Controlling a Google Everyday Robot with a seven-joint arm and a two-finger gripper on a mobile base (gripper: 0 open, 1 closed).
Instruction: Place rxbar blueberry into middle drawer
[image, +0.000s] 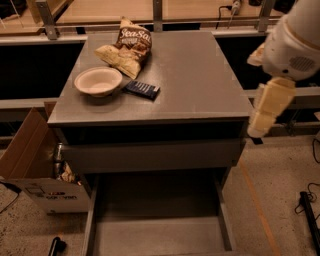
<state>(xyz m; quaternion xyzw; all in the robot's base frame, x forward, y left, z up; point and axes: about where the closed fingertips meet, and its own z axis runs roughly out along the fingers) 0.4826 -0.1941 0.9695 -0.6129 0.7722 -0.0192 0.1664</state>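
Observation:
The rxbar blueberry (142, 89), a small dark navy bar, lies flat on the grey cabinet top (195, 75), just right of a white bowl (98, 81). The middle drawer (155, 235) is pulled out at the bottom of the view, and its grey floor is bare. My gripper (256, 131) hangs at the end of the cream-coloured arm segment off the cabinet's right front corner. It is well to the right of the bar, holds nothing that shows, and is above the drawer's level.
A brown-and-tan chip bag (127, 47) lies behind the bowl. A plain grey drawer front (150, 156) sits above the open drawer. An open cardboard box (35, 165) stands at the left. A railing runs behind the cabinet, and dark cables (307, 210) lie on the floor at the right.

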